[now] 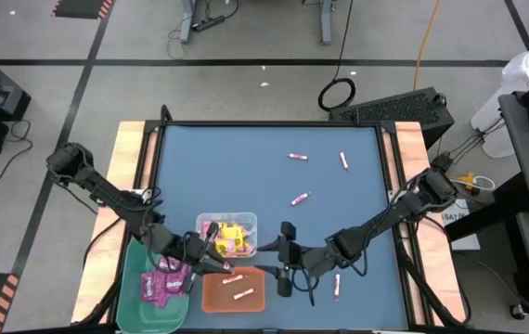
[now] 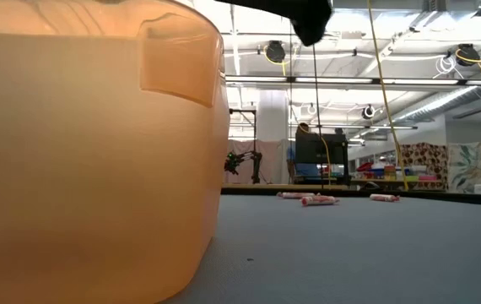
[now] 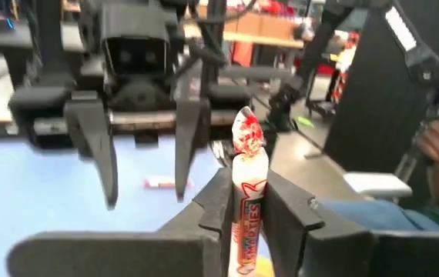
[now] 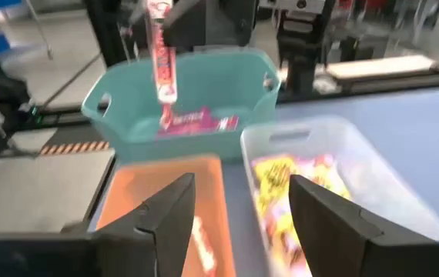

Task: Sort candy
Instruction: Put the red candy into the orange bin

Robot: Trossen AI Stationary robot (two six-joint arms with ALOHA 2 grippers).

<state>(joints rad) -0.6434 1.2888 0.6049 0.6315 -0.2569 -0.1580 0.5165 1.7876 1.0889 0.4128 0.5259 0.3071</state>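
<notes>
Left claw (image 3: 246, 201) around pink-and-white candy stick (image 3: 248, 196)

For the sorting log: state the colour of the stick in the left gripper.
White with pink-red print, the stick clamped in the left gripper; left wrist view shows it best.

sticks (image 1: 297, 199) on table (image 1: 357, 223), bins (image 1: 235, 293) nr front
</notes>
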